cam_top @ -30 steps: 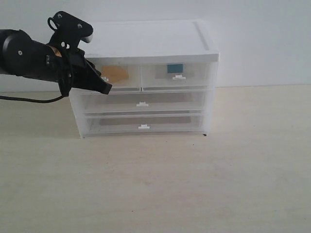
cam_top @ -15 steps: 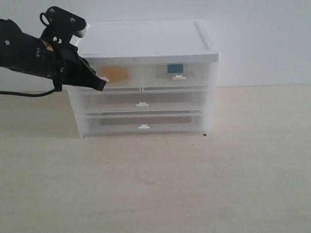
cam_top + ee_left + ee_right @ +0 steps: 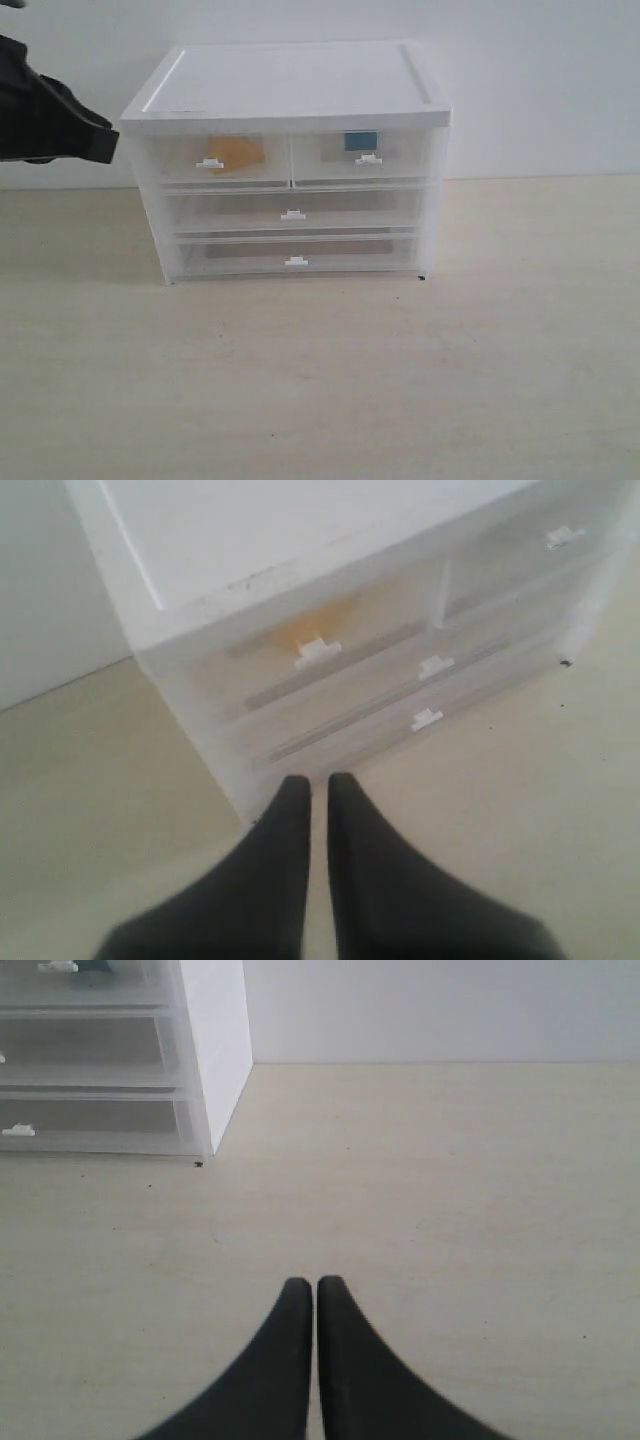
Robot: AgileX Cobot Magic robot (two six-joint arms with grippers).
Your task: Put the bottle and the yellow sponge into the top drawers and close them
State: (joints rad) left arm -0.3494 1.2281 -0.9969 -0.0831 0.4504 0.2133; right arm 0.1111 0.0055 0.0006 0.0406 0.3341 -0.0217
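Observation:
The white-topped cabinet (image 3: 290,85) stands at the back. Both top drawers sit flush and closed. Inside the left top drawer (image 3: 215,162) the yellow sponge (image 3: 238,152) shows through the plastic, and it appears as an orange blur (image 3: 310,630) in the left wrist view. The right top drawer (image 3: 365,158) holds the bottle, of which only the teal label (image 3: 360,141) shows. My left gripper (image 3: 105,145) is shut and empty at the far left, clear of the cabinet; its fingertips (image 3: 317,782) nearly touch. My right gripper (image 3: 315,1285) is shut over bare table, outside the exterior view.
Two full-width drawers (image 3: 292,213) (image 3: 295,260) lie closed below the top pair. The pale wooden table (image 3: 400,380) spreads in front of the cabinet and to its right. A white wall runs behind.
My left arm has drawn back to the left, away from the left top drawer's handle, and is now mostly out of the exterior view. The drawers have not moved.

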